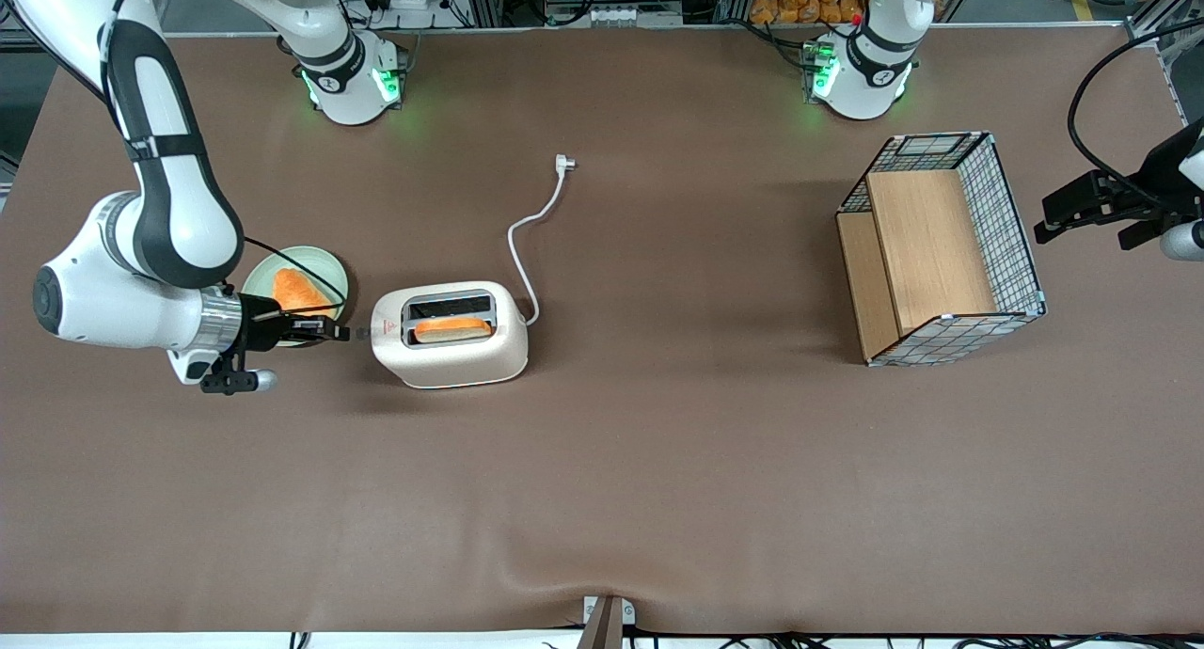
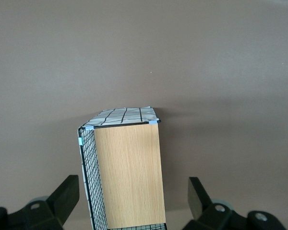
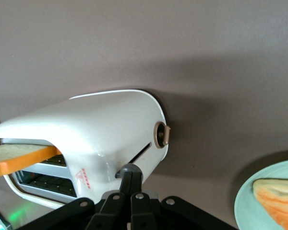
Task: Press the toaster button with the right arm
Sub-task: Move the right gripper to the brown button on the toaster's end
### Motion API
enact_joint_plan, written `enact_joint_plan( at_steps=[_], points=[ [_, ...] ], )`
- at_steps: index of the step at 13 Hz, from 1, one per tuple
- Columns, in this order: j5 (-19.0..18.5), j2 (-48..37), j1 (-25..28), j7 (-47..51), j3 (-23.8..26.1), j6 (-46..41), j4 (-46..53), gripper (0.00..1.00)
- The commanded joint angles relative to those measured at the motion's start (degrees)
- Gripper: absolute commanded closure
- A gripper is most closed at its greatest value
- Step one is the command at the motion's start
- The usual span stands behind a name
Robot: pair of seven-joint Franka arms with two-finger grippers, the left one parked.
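- Toaster (image 1: 450, 337): cream-white, two slots, standing on the brown table (image 1: 602, 461) toward the working arm's end; its narrow end faces the right arm (image 1: 160, 216)
- Toast slice (image 1: 452, 328): orange-crusted, seated in the toaster slot nearer the front camera; the other slot shows only its dark interior
- Red warning triangle (image 3: 83, 176): printed on the toaster's top, close to the narrow end
- Button (image 3: 162, 134): small round knob with a tan ring, projecting from the narrow end beside a dark vertical slot; in the right wrist view it sits apart from the fingertips
- Gripper (image 3: 128, 172): pointed steeply down at the toaster's narrow end, fingers pressed together with no gap between them; the joined fingertips meet the grey lever tab on the slot of that end, not the round knob
- Cord (image 1: 531, 240): white, running from the toaster's other end away from the front camera and ending in a plug (image 1: 563, 163) lying loose on the table
- Plate (image 1: 324, 263): pale green, just beside the gripper and partly covered by the wrist; it carries a second orange toast piece (image 1: 299, 292)
- Wire basket (image 1: 1011, 226): with wooden panels, tipped on its side toward the parked arm's end of the table, well apart from the toaster
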Motion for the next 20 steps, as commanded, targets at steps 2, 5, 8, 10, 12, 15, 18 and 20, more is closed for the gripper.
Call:
enact_joint_plan(
  at_steps=[2,5,8,10,12,15,18,20],
  points=[
    [2.6,-0.8,-0.1,-1.8,0.2,0.5,-2.3,1.00],
    [2.6,-0.8,0.1,-1.5,0.1,0.0,-2.2,1.00],
    [2.6,-0.8,0.4,-1.0,0.1,0.3,-2.2,1.00],
    [2.6,-0.8,0.4,-1.0,0.1,0.6,-2.1,1.00],
    [3.2,-0.1,0.6,-1.0,0.1,1.2,-2.1,1.00],
    [3.4,0.8,0.7,-1.1,0.1,2.2,-2.1,1.00],
    [3.5,1.5,1.1,-1.6,0.1,2.7,-2.1,1.00],
    [3.5,2.0,1.2,-1.6,0.1,3.5,-2.1,1.00]
  ],
)
